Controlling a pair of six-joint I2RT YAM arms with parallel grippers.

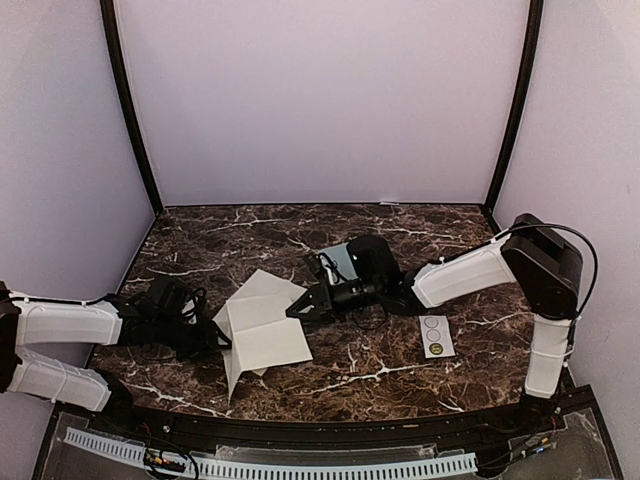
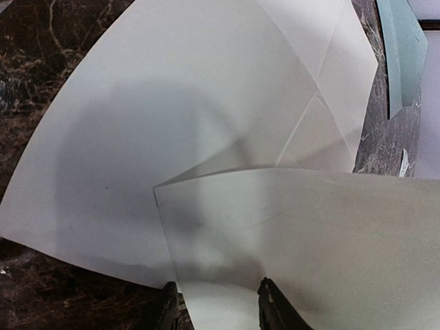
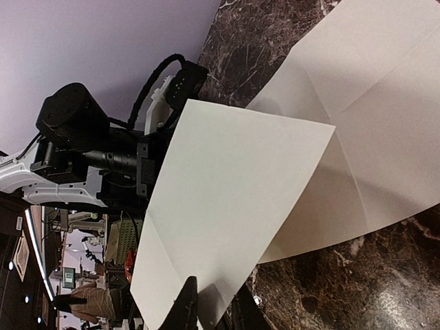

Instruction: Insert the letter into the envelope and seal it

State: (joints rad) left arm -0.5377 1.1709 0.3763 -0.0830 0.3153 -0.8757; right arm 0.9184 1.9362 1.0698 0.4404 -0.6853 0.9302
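Note:
The letter (image 1: pixel 262 325), a creased off-white sheet, lies partly folded on the marble table, with one panel raised. My left gripper (image 1: pixel 222 340) is at its left edge. In the left wrist view, the letter (image 2: pixel 206 124) curves up between the fingers of the left gripper (image 2: pixel 218 311), which is partly open. My right gripper (image 1: pixel 293 310) is at the sheet's right side. In the right wrist view, an edge of the letter (image 3: pixel 234 199) sits in the narrow gap of the right gripper (image 3: pixel 214 311), whose jaws stand slightly apart. The pale blue-green envelope (image 1: pixel 340 258) lies behind the right wrist; the envelope (image 2: pixel 405 55) also shows at the left wrist view's top right.
A small white strip with three circles (image 1: pixel 437 335) lies to the right of the letter. Black cables run along both wrists. The left arm (image 3: pixel 75 130) shows beyond the raised panel in the right wrist view. Lilac walls enclose the table's back and sides.

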